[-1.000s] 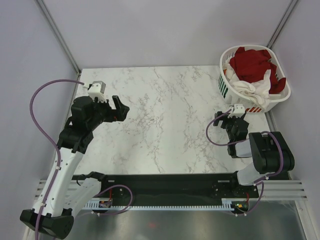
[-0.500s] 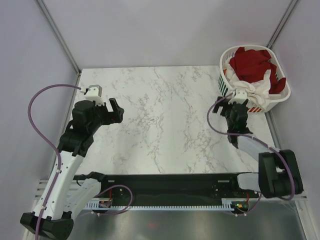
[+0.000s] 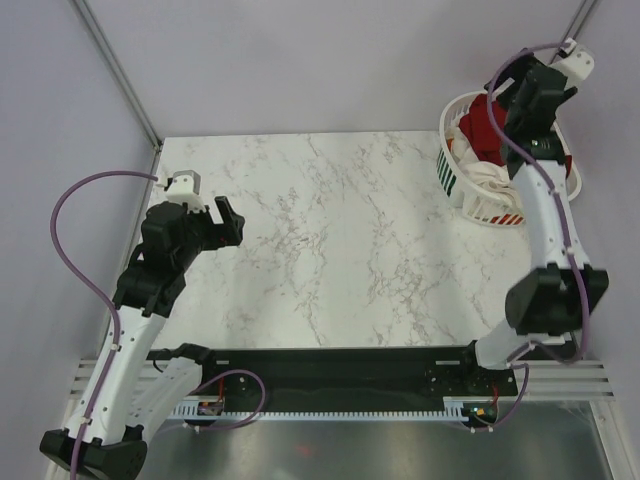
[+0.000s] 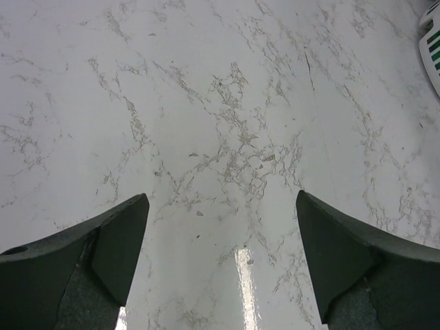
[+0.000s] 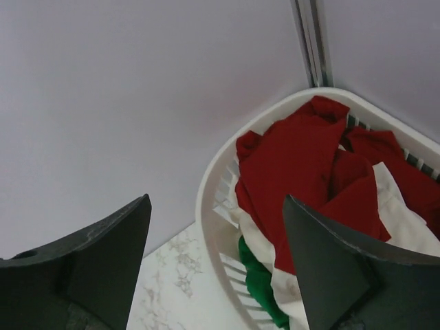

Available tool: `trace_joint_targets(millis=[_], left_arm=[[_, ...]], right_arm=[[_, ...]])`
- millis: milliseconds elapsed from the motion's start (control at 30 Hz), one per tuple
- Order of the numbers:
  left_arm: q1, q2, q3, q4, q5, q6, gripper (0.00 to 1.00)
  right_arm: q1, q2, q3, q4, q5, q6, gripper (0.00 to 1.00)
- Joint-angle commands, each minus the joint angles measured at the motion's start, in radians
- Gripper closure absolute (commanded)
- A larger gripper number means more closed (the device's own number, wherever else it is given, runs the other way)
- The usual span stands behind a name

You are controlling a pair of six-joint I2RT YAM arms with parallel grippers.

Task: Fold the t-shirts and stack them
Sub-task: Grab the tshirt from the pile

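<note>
I am at the very start: no shirt is out yet, so the step in hand is fetching the first one. My right hand [image 5: 214,206] hangs above the basket [image 5: 210,180], fingers spread wide with nothing between them. The shirts lie bunched inside it, below and a little to the right of my open fingers. The red shirt [image 5: 295,165] is heaped on top, closest to the far rim, and a white shirt [image 5: 402,223] shows on the near side of it and under its edge. From above, that hand [image 3: 515,108] sits over the basket's far side, over the red cloth [image 3: 478,128].

My left hand [image 4: 221,199] is spread just as wide and holds nothing. It hovers over bare table [image 4: 206,103], well apart from the basket.

Next, I judge, the right hand must drop onto the raised red fold, pinch one layer only, and lift it clear of the rim. The shirts look tangled, so a second one may drag along.

I can read no brand, label or lettering anywhere. The basket's side carries only green and red stripes [image 3: 455,183]; low inside the rim I see green [image 5: 260,292], but cannot tell whether it is cloth or marking.
</note>
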Motion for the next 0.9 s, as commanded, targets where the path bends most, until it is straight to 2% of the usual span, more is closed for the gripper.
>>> trace_joint_targets(millis=[0, 33, 67, 267, 333, 367, 400, 467, 500, 600, 767, 867], left_arm=[[0.000, -0.015, -0.003, 0.011, -0.013, 0.007, 0.05], [-0.001, -0.015, -0.003, 0.011, -0.013, 0.007, 0.05], [-0.001, -0.012, -0.003, 0.010, -0.015, 0.009, 0.05], [0.000, -0.010, -0.004, 0.010, -0.013, 0.012, 0.06], [0.000, -0.006, -0.003, 0.011, -0.013, 0.012, 0.06], [0.000, -0.003, -0.001, 0.011, -0.013, 0.013, 0.06], [-0.001, -0.001, -0.001, 0.010, -0.016, 0.013, 0.07], [-0.001, 0.005, 0.000, 0.011, -0.018, 0.015, 0.07], [0.000, 0.008, 0.000, 0.010, -0.019, 0.016, 0.08], [0.000, 0.011, 0.000, 0.011, -0.021, 0.018, 0.09], [0.000, 0.008, -0.003, 0.011, -0.032, 0.020, 0.09], [0.000, 0.013, -0.004, 0.010, -0.033, 0.024, 0.11]], right_arm=[[-0.051, 0.296, 0.266, -0.507, 0.012, 0.057, 0.16], [-0.079, 0.339, 0.384, -0.558, 0.006, 0.063, 0.16], [-0.093, 0.371, 0.414, -0.601, -0.020, 0.067, 0.16], [-0.165, 0.449, 0.437, -0.592, -0.036, 0.097, 0.20], [-0.170, 0.485, 0.455, -0.592, -0.051, 0.087, 0.27], [-0.173, 0.494, 0.460, -0.593, -0.062, 0.085, 0.34], [-0.177, 0.506, 0.463, -0.595, -0.080, 0.090, 0.48], [-0.176, 0.517, 0.477, -0.592, -0.103, 0.094, 0.68], [-0.176, 0.524, 0.485, -0.592, -0.122, 0.096, 0.88], [-0.173, 0.528, 0.506, -0.574, -0.191, 0.094, 1.00], [-0.138, 0.499, 0.642, -0.561, -0.374, 0.064, 1.00], [-0.030, 0.471, 0.817, -0.561, -0.497, -0.022, 1.00]])
